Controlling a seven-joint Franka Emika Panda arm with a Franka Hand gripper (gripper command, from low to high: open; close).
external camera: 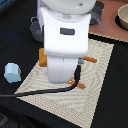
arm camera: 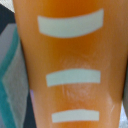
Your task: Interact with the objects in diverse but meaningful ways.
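Observation:
A golden-brown bread loaf point(arm camera: 70, 55) with three pale stripes fills the wrist view, very close to the camera. In the exterior view one orange end of it point(external camera: 42, 57) pokes out from behind the white arm point(external camera: 65, 40), over the striped placemat point(external camera: 97, 95). The gripper is hidden behind the arm's body and no fingers show in the wrist view. A light-blue cup point(external camera: 11, 72) stands off the mat at the exterior view's left. Grey handled pots sit at the back left point(external camera: 35, 27) and back right point(external camera: 97, 15). The tomato and the yellow packet are out of view.
Orange-handled cutlery lies on the mat beside the arm point(external camera: 90, 59) and near its base point(external camera: 80, 85). A tan round dish point(external camera: 122, 17) stands on the pink surface at the back right. A black cable point(external camera: 40, 92) trails across the mat's front.

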